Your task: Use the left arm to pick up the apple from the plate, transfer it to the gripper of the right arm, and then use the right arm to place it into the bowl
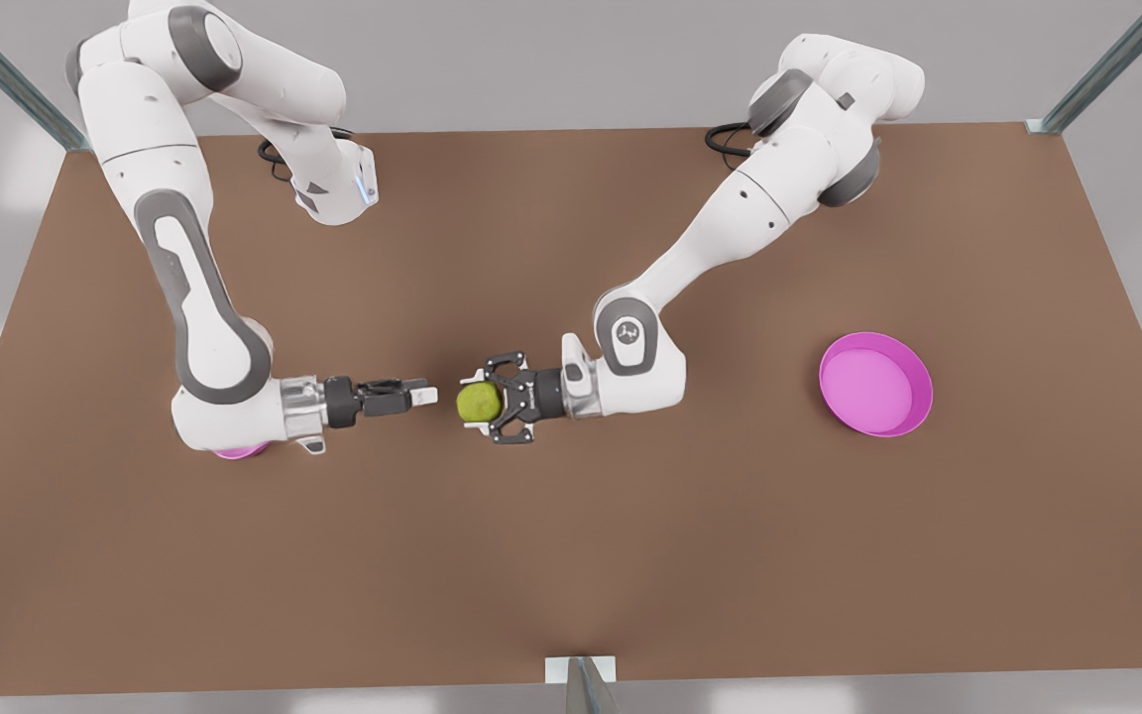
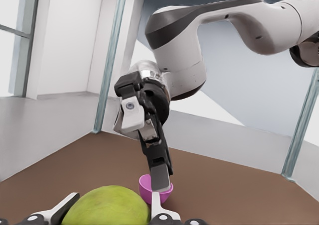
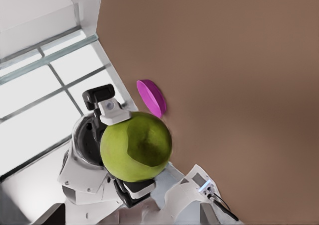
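Observation:
The yellow-green apple (image 1: 479, 402) (image 2: 107, 207) (image 3: 135, 145) hangs above mid-table. My left gripper (image 1: 474, 402) (image 2: 112, 212) (image 3: 127, 150), on the arm at the front view's right, is shut on it, one pad on each side. Facing it from the front view's left, my right gripper (image 1: 420, 395) (image 2: 160, 177) stops a short gap from the apple and does not touch it. The small pink bowl (image 1: 239, 452) (image 2: 145, 185) sits mostly hidden under the right arm's wrist. At the front view's right lies the magenta plate (image 1: 875, 384) (image 3: 152, 98), with nothing on it.
The brown table (image 1: 571, 555) stretches wide toward the near edge. Metal frame posts (image 1: 1106, 69) stand at the far corners, and a bracket (image 1: 579, 674) sits at the middle of the near edge. Both arm bases are at the far edge.

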Tool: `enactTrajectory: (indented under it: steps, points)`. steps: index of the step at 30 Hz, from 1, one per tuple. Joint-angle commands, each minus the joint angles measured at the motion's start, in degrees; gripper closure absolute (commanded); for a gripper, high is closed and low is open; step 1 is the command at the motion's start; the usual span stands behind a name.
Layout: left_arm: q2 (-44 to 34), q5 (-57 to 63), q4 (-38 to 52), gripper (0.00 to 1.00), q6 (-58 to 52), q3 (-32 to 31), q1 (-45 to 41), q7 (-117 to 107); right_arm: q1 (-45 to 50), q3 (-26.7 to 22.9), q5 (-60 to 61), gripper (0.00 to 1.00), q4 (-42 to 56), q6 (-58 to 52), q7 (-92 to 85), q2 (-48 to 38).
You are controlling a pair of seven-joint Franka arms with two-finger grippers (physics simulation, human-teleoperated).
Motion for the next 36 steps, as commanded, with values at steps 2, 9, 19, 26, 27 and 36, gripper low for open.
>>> enactTrajectory:
  steps: [2,9,19,26,27,36]
  points:
    - [-0.1,0.3,0.1,0.38,0.0,-0.1,0.0,9.9,-0.2,0.0,3.8,0.0,-1.2,0.3,-22.6,2.2]
    - [-0.1,0.2,0.1,0.38,0.0,-0.8,0.2,9.7,1.2,0.3,13.1,0.0,-3.5,0.9,-36.4,4.8]
    - [0.3,0.2,0.0,0.37,0.0,-0.7,0.1,9.8,1.5,2.2,18.0,0.0,-3.5,0.5,-41.6,4.7]
    - [0.3,0.3,0.0,0.37,0.0,-0.7,0.1,9.7,1.7,2.1,18.1,0.0,-3.2,4.0,-44.3,5.2]
    - [0.3,0.2,0.0,0.38,0.0,-0.7,0.1,9.8,1.7,2.1,18.0,0.0,-3.3,4.0,-44.5,5.5]
    - [0.3,0.2,0.0,0.37,0.0,-0.7,0.1,9.8,1.8,1.9,18.0,0.0,-2.9,4.6,-45.4,6.5]
